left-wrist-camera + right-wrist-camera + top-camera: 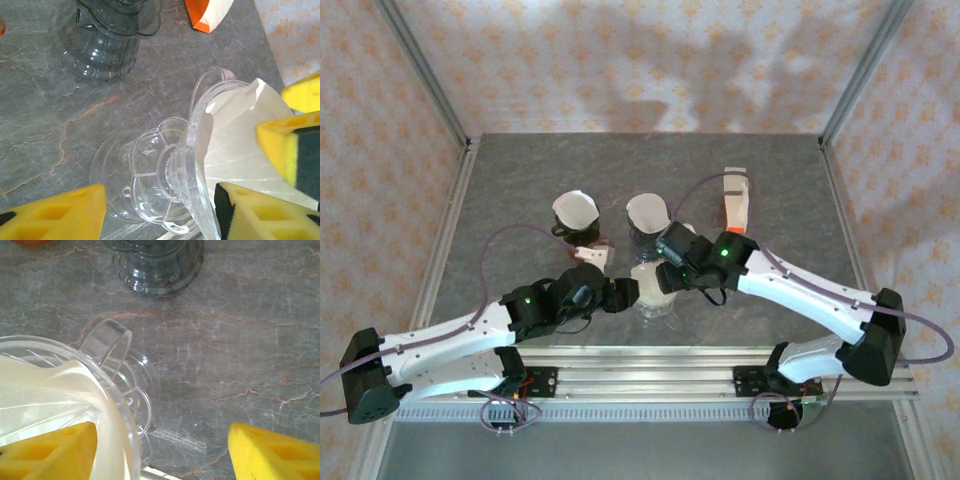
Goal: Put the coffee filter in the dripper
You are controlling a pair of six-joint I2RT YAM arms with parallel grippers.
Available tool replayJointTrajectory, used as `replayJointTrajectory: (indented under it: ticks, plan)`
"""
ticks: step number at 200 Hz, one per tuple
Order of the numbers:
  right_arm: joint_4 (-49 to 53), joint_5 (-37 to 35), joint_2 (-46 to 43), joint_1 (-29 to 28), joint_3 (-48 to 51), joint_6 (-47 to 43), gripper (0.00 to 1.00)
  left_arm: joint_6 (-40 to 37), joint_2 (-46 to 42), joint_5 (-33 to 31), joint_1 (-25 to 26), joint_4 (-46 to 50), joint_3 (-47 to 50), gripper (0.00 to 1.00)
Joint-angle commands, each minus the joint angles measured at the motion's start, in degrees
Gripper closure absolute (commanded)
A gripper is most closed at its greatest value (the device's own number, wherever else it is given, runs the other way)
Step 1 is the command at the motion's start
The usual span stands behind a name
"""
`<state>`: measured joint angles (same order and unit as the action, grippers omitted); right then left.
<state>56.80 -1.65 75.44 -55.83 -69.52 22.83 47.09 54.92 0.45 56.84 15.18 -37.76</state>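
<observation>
**Arm pose.** In the top view both arms reach inward and meet near the front middle of the bench (520, 180). The left arm extends from the lower left, and the left claw (625, 293) is at the left side of the dripper (655, 298). The right arm extends from the lower right, and the right claw (665, 275) is at the dripper's upper edge.

**Claw state.** The left claw (160, 192) is spread wide, with the dripper's (150, 170) base and rim between its fingers. Contact cannot be confirmed. The right claw (162, 427) is also spread wide. One of its fingers (50, 450) is over the filter (45, 395), and the other is above bare bench.

**View differences.**
- The left wrist view shows the scalloped base of the dripper and the right claw's fingers (280, 142) over the filter (235, 145).
- The right wrist view shows the loop handle of the dripper (125, 425).
- Both wrist views show a second, smoky-grey dripper (105, 45) farther back.
- An orange-and-white packet (735, 200) lies beyond.

**Task item.** The filter (648, 278) is cream paper, creased, and sits inside the clear ribbed dripper.
</observation>
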Motion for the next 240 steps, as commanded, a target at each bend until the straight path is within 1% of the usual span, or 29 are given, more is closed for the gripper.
replayJointTrajectory:
  ticks: [1, 26, 84, 120, 143, 203, 240]
  plan:
    - [3.30, -3.70, -1.95, 0.63, 1.22, 1.33, 0.30, 0.30, 0.57, -0.93, -0.55, 0.64, 0.87, 0.40]
    - [3.90, -4.51, -2.71, 0.82, 1.66, 1.49, 0.30, 0.37, 0.46, -1.03, -0.57, 0.83, 0.87, 0.40]
    - [0.90, -1.51, -4.08, 0.82, -0.75, 0.18, 0.30, 0.29, 0.46, -1.22, -0.55, 1.22, 0.49, 0.40]
    - [-0.36, -2.47, -7.09, 0.81, -1.32, 0.42, 0.30, 0.00, 0.54, -0.98, -0.54, 1.18, -0.20, 0.32]
    - [0.32, -2.61, -7.24, 0.83, -1.89, 0.72, 0.30, -0.23, 0.29, -1.06, -0.59, 1.24, -0.60, 0.26]
    - [-0.02, -2.82, -7.32, 0.81, -1.67, 1.01, 0.30, -0.26, -0.73, -1.06, -0.52, 1.48, -1.36, 0.19]
    - [0.07, -3.01, -7.32, 0.83, -1.41, 1.21, 0.30, -0.16, -1.30, -0.95, -0.58, 1.47, -1.86, 0.18]
